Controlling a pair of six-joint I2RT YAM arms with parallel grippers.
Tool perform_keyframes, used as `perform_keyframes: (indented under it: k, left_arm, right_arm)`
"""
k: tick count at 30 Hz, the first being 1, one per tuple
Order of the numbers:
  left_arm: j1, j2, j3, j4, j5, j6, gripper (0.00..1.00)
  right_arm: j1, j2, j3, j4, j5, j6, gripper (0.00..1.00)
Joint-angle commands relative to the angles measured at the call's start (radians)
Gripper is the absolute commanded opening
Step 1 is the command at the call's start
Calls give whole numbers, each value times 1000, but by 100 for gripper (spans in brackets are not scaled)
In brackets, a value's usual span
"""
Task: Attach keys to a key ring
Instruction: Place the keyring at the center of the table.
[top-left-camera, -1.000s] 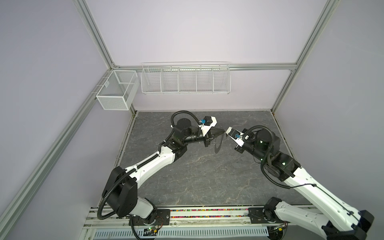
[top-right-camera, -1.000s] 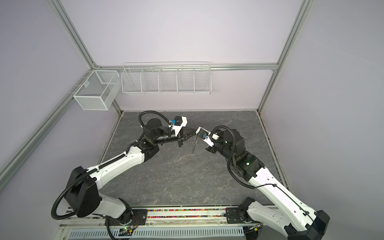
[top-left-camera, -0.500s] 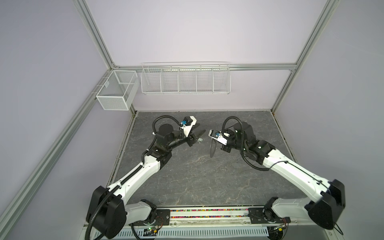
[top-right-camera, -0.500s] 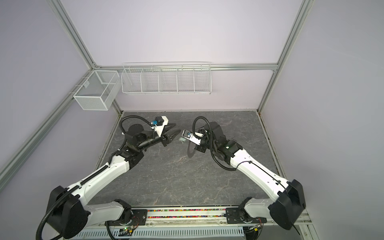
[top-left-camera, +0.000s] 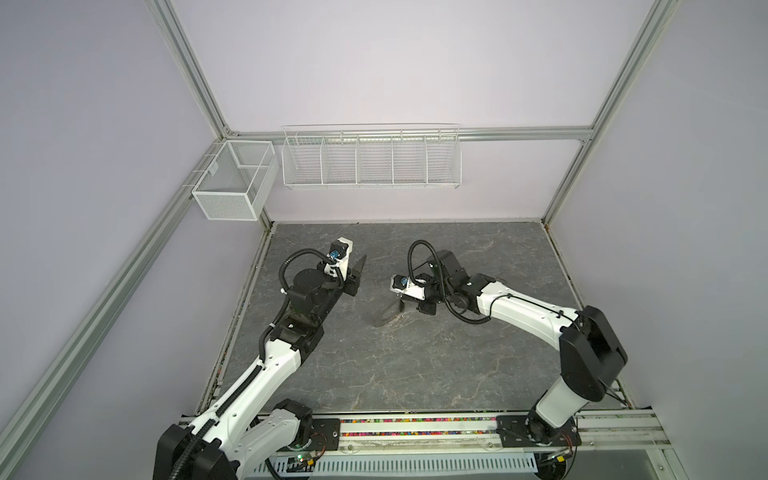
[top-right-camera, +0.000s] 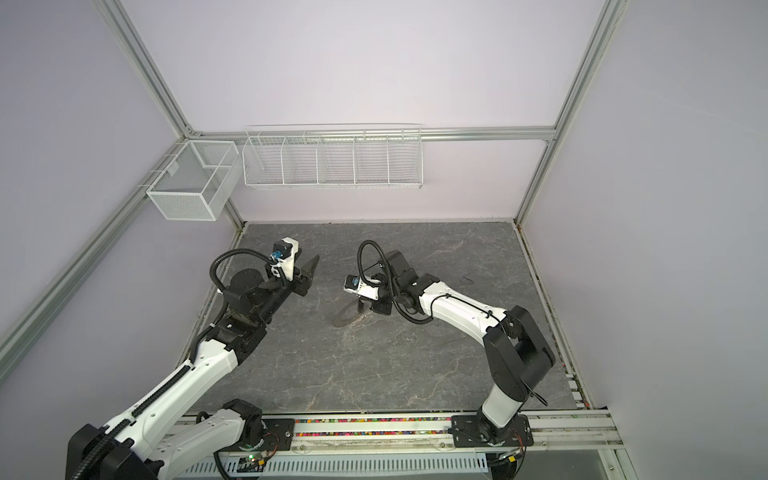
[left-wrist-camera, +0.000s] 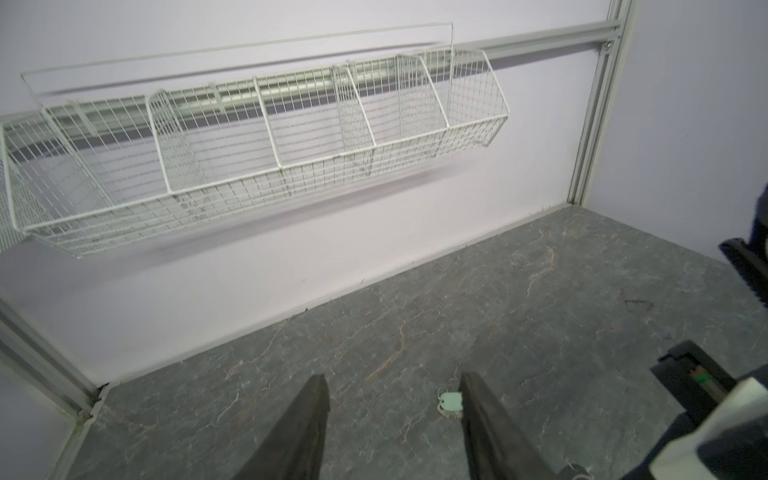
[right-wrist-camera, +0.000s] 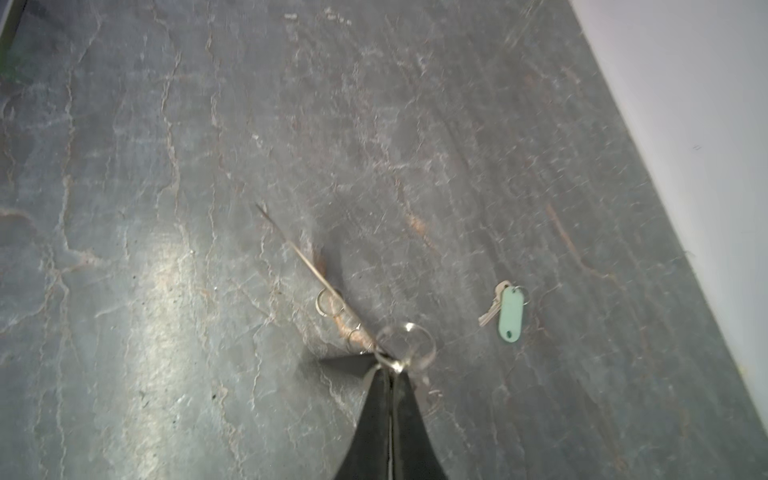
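Note:
My right gripper (right-wrist-camera: 390, 368) is shut on the rim of the key ring (right-wrist-camera: 309, 266), a thin grey disc seen edge-on with small wire loops (right-wrist-camera: 330, 301) along it. In both top views the key ring (top-left-camera: 388, 318) (top-right-camera: 347, 318) hangs slanted low over the mat below the right gripper (top-left-camera: 402, 306) (top-right-camera: 360, 306). One of the keys (right-wrist-camera: 511, 313), with a pale green tag, lies flat on the mat beside the ring. My left gripper (left-wrist-camera: 395, 386) (top-left-camera: 357, 272) (top-right-camera: 309, 272) stands open and empty, and the green-tagged key (left-wrist-camera: 451, 401) lies on the mat past its fingers.
A white wire basket rack (top-left-camera: 370, 160) hangs on the back wall and a mesh box (top-left-camera: 232, 187) on the left rail. A small dark mark (top-right-camera: 467, 279) lies on the grey mat (top-left-camera: 415, 365) at the right; what it is I cannot tell.
The left gripper has opened and pulled back to the left, away from the ring. The right gripper, still shut on the ring, has swung left and lower toward the mat.

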Motion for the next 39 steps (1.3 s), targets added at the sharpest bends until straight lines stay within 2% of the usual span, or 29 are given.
perform_keyframes:
  k: [1, 10, 15, 22, 26, 28, 33, 36, 39]
  left_arm:
    - [3, 28, 0, 3, 3, -13, 52]
    - [-4, 119, 3, 62, 93, -42, 52]
    - [-13, 177, 12, 81, 124, -53, 52]
    - [-20, 229, 12, 90, 159, -67, 52]
    - [-20, 241, 19, 69, 171, -72, 52]
    - [-20, 237, 26, 49, 169, -90, 52]
    - [-20, 216, 11, 26, 184, -127, 54]
    - [-20, 194, 6, -1, 181, -138, 54]
    - [-20, 175, 9, -43, 173, -128, 55]
  right_arm:
    - [-17, -32, -45, -47, -3, -29, 7]
    - [-58, -140, -165, -195, 65, -92, 7]
    - [-80, -97, -160, -291, 141, -112, 7]
    - [-115, -49, -167, -312, 220, -81, 7]
    - [-135, -22, -163, -336, 216, -85, 8]
    - [-149, -29, -161, -323, 229, -70, 14]
    - [-170, -56, -154, -313, 238, -58, 44]
    - [-197, -99, -144, -289, 236, -24, 52]
    - [-242, -183, -131, -247, 176, 31, 57]
